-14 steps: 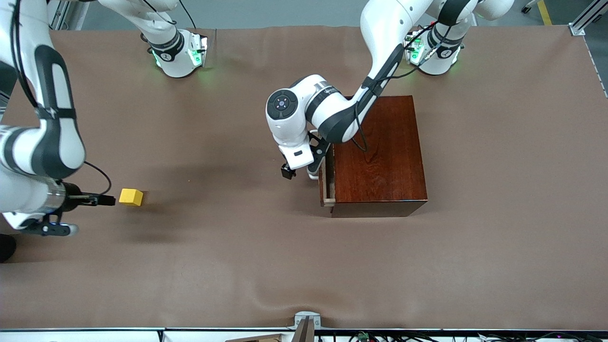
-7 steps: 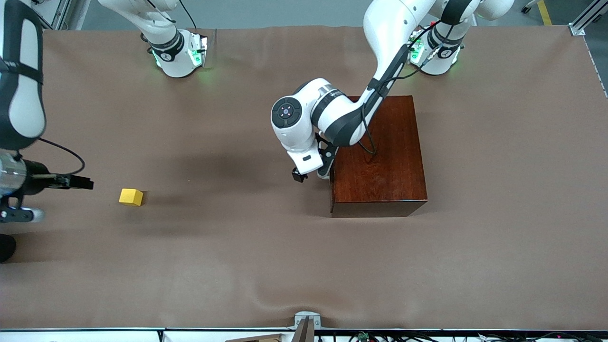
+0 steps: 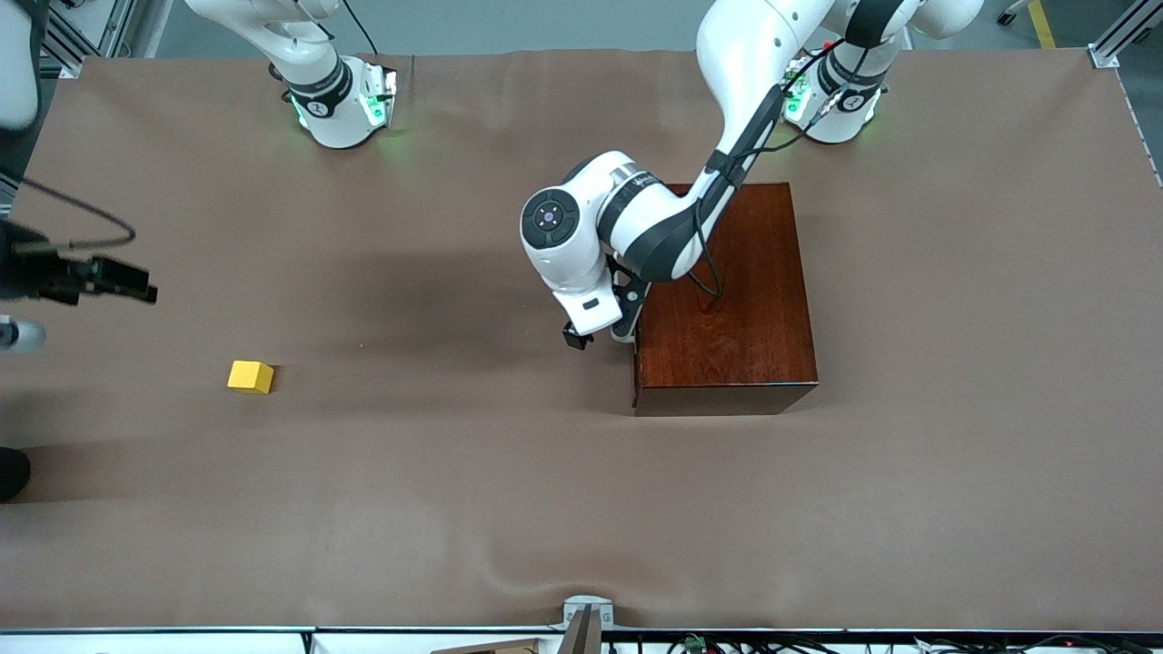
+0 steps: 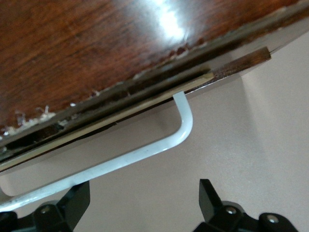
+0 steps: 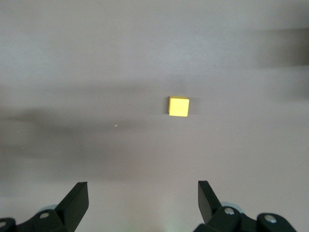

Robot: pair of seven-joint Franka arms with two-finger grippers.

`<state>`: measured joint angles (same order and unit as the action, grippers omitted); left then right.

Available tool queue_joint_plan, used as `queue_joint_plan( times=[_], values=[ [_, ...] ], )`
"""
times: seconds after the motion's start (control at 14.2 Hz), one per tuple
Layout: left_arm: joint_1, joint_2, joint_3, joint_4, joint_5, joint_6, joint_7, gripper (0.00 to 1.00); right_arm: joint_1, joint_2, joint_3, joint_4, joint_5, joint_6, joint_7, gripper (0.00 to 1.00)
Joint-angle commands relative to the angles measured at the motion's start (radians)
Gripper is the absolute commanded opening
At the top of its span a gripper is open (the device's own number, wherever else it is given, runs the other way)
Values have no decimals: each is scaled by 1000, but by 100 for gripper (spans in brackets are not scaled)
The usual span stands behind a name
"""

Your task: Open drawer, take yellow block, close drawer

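Since the earlier frames you can see the drawer (image 4: pixel 120 104) pushed flush into the box (image 3: pixel 727 300), and the right gripper (image 5: pixel 142 203) has drawn up and away from the block (image 3: pixel 250 376), which has not moved. Note the block lying alone on the table (image 3: pixel 454 509) toward the right arm's end, well apart from the box; in the right wrist view it sits on bare cloth with the right gripper's fingers (image 5: pixel 75 203) spread wide and holding nothing. Note the left gripper (image 3: pixel 595 331) just beside the box's front, well above the table. In the left wrist view its fingers (image 4: pixel 77 203) stand wide apart, holding nothing, close to the white handle (image 4: pixel 145 150) of the shut drawer.
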<state>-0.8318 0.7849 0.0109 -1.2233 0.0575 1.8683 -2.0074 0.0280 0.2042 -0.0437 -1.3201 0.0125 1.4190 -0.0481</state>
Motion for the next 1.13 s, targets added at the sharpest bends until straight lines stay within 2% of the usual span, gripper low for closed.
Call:
queue_joint_plan(
  times=[0.0,0.07,0.21,0.49,0.56,0.7,0.92,1.06],
  values=[
    [8,-45,9,-10,-1,-51,6,100,21,-55,-1,5,-13,-57,5,100],
    [8,-53,3,-7,-2,-51,10,100,20,-87,-2,5,-11,-60,-4,100],
    [13,-148,6,-7,-2,-49,30,100,23,-132,-4,-19,-19,-57,-7,100],
    [89,-306,9,-18,-7,-52,175,100,-2,-287,-11,-272,-19,124,-77,100],
    [135,-340,8,-39,-7,-60,256,100,-13,-299,-11,-296,-19,145,-104,100],
    [221,-384,4,-42,-8,-90,417,100,-8,-296,-7,-289,-22,147,-125,100],
    [374,-444,0,-50,-93,-178,689,100,-5,-293,-5,-280,-42,143,-125,100],
    [446,-467,0,-50,-104,-186,827,100,-10,-292,-5,-275,-49,143,-127,100]
  ],
)
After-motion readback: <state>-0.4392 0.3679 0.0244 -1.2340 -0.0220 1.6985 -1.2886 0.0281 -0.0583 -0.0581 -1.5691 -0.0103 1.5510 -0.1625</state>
